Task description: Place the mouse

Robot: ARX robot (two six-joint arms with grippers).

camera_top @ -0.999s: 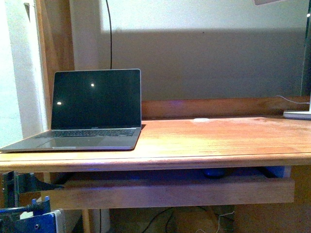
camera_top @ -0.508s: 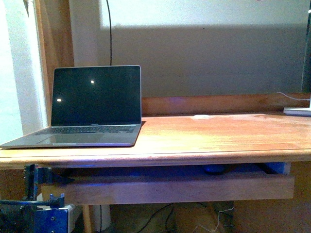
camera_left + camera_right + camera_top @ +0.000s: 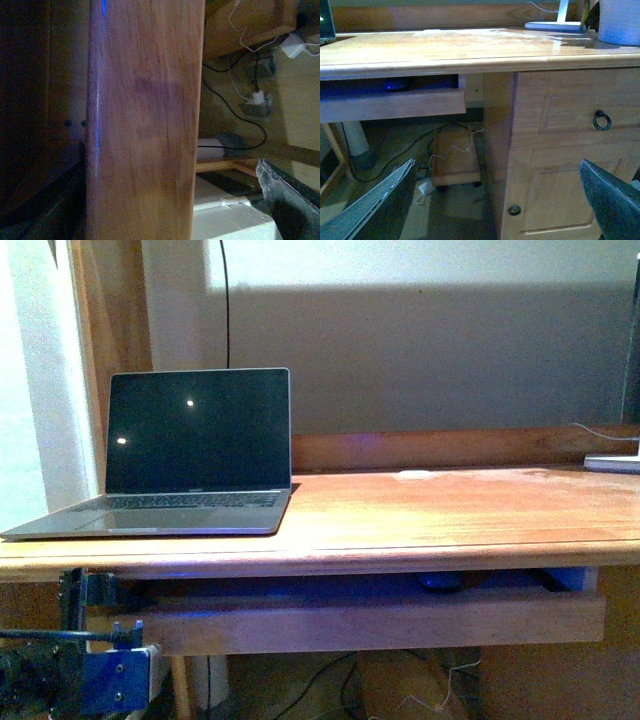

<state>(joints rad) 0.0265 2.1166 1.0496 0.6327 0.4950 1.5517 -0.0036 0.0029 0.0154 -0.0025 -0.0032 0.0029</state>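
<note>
The mouse [image 3: 440, 582] is a small dark oval lying on the pull-out tray [image 3: 380, 620] under the desktop, lit bluish. It also shows in the right wrist view [image 3: 397, 84], far back on the tray. My left gripper [image 3: 92, 598] is open and empty, low at the left, close to the tray's left end. In its own view [image 3: 170, 162] the tray's wooden front fills the space between the jaws. My right gripper [image 3: 496, 167] is open and empty, well short of the desk and facing the cabinet door; it is out of the front view.
An open laptop [image 3: 190, 445] stands on the desk's left. A small flat white disc [image 3: 415, 475] lies at the desktop's back. A lamp base [image 3: 612, 462] is at the far right. Below the desktop on the right is a cabinet [image 3: 570, 150] with a ring handle. Cables lie on the floor.
My left arm at the lower left has moved closer to the tray's left end. The scene has shifted slightly in the front view. The mouse has not moved.
</note>
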